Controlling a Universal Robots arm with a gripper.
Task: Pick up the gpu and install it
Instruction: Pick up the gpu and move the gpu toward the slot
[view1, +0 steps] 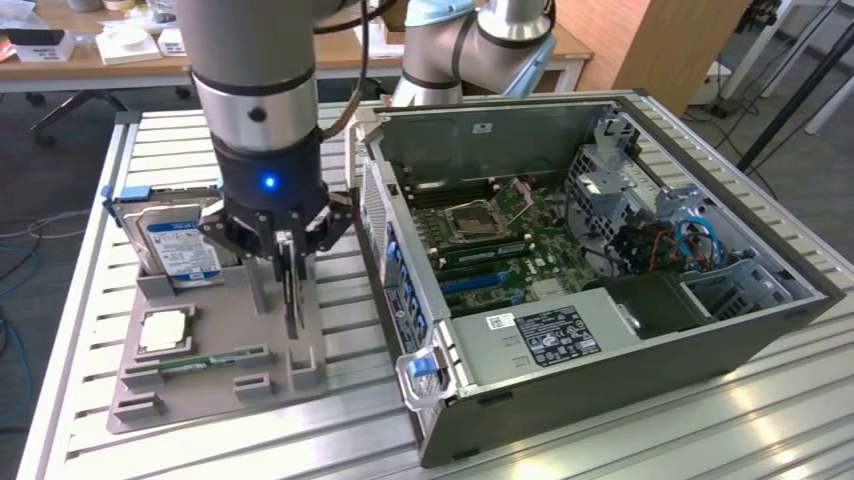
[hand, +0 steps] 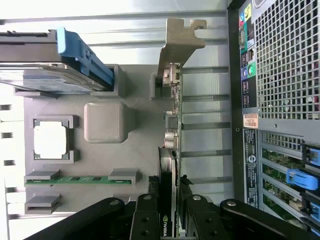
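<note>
The gpu (view1: 292, 300) stands on edge as a thin dark card over the grey parts tray (view1: 214, 390), to the exterior view's left of the open computer case (view1: 667, 340). My gripper (view1: 286, 248) comes down from above and is shut on the card's upper edge. In the wrist view the gpu (hand: 173, 115) runs edge-on away from my gripper (hand: 169, 205), with a black finger pressed on each face. Its metal bracket (hand: 182, 35) is at the far end, beside a slot block of the tray (hand: 135, 150). I cannot tell whether the card's lower edge still rests in the tray.
On the tray lie a silver hard drive with a blue label (view1: 180, 245), a processor chip (view1: 163, 330) and a green memory stick (view1: 214, 358). The case's motherboard (view1: 494, 250) faces up. A second arm's base (view1: 481, 50) stands behind the case.
</note>
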